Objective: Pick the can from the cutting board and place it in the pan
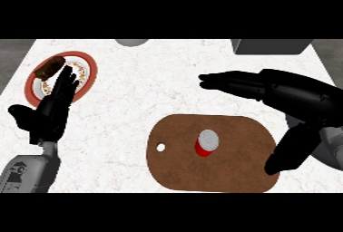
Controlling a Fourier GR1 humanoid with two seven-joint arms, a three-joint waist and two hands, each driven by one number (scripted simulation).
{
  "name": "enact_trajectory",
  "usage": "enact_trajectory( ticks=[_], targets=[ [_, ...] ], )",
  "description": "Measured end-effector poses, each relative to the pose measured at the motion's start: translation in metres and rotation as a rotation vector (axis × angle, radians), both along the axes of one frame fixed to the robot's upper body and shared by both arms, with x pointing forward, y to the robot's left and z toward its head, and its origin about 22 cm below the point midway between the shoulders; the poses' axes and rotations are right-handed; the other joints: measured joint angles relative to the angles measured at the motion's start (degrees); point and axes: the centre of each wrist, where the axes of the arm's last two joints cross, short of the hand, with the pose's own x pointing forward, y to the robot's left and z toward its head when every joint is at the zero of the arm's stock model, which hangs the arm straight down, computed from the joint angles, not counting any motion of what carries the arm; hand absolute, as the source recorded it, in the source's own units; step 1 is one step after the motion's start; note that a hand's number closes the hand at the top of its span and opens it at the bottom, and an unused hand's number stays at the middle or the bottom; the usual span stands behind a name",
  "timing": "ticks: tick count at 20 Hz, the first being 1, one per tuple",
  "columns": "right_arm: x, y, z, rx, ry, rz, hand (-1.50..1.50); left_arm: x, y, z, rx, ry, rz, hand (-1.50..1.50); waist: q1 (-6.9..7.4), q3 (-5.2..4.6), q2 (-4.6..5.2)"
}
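Red can (207,143): you see it upright on the brown cutting board (234,172), near the middle, with its silver top facing you.
Cutting board: it lies on the white marble counter (161,86); a small hole is near its left end.
Right hand (295,97): it hangs above the counter beyond the board, fingers straight and pointing left, thumb down over the board's right edge. It holds nothing and does not touch the can.
Left hand (47,111): you find it at the left, released, fingers up, resting partly over the plate.
Plate (90,68): red rim, with a dark brown piece of food (50,66) on it.
Grey thing (271,45): at the top right edge, you cannot tell what it is.
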Motion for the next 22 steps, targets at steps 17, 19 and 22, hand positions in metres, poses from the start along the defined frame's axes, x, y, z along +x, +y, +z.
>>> enact_trajectory(
  ticks=[17, 19, 22],
  targets=[
    [0.007, 0.012, -0.048, -0.180, 0.045, -0.119, -1.50, 0.006, 0.005, 0.005, 0.004, 0.002, 0.000, 0.00, 0.15, 0.03, 0.17],
    [0.007, 0.014, -0.056, -0.192, 0.056, -0.105, -1.50, 0.004, 0.007, 0.006, 0.002, 0.001, 0.001, 0.00, 0.16, 0.03, 0.15],
    [0.006, 0.021, -0.067, -0.219, 0.068, -0.079, -1.50, 0.001, 0.001, 0.006, 0.001, 0.003, 0.003, 0.00, 0.20, 0.03, 0.13]
  ],
)
